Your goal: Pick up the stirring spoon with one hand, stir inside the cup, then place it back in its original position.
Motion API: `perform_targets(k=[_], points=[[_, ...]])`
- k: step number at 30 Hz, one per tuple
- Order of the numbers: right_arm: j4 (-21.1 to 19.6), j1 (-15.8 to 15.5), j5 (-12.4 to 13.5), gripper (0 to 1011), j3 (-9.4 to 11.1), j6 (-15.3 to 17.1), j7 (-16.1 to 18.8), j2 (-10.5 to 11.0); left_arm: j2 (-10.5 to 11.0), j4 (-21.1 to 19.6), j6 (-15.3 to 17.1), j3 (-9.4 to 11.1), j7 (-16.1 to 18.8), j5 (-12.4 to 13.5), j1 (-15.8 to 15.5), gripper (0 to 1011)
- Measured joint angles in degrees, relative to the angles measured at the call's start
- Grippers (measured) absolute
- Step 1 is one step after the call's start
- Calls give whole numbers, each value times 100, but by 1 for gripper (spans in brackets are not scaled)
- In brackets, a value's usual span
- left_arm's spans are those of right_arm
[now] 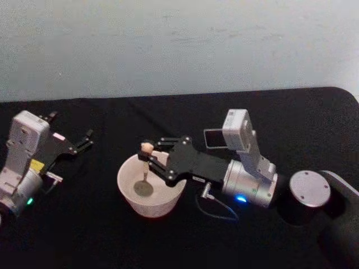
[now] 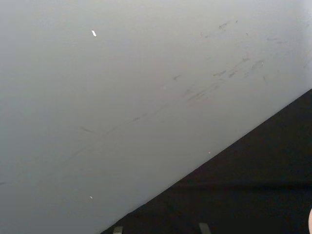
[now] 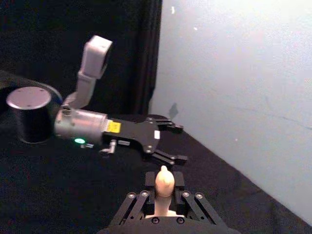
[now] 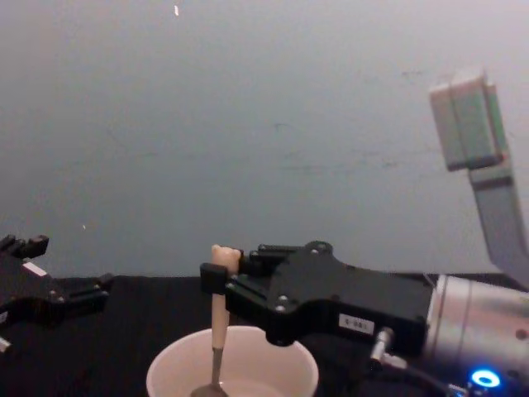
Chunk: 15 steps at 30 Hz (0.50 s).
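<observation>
Cup (image 1: pixel 162 204): lower middle of frame. Stirring spoon (image 1: pixel 146 171) stands up in it, bowl down inside. Right gripper (image 1: pixel 148 157) pinches handle near top. Left gripper (image 1: pixel 71 125): far left, fingers spread, idle. Looks like step 2 of 3, stirring. Next: small circles, keep off cup wall.

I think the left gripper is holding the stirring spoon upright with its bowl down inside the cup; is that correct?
Not quite: the right gripper, not the left, is holding the stirring spoon upright with its bowl down inside the cup, as the head view shows. The left gripper sits open off to the side, holding nothing.
</observation>
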Motion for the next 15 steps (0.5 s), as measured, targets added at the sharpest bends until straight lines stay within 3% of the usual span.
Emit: perform_targets(k=[6, 15], points=[[330, 178, -120, 213, 20, -52, -160, -165, 0, 0, 0, 0, 0, 0, 0, 1001], [555, 271, -234, 213, 158, -104, -322, -234, 0, 0, 0, 0, 0, 0, 0, 1001]])
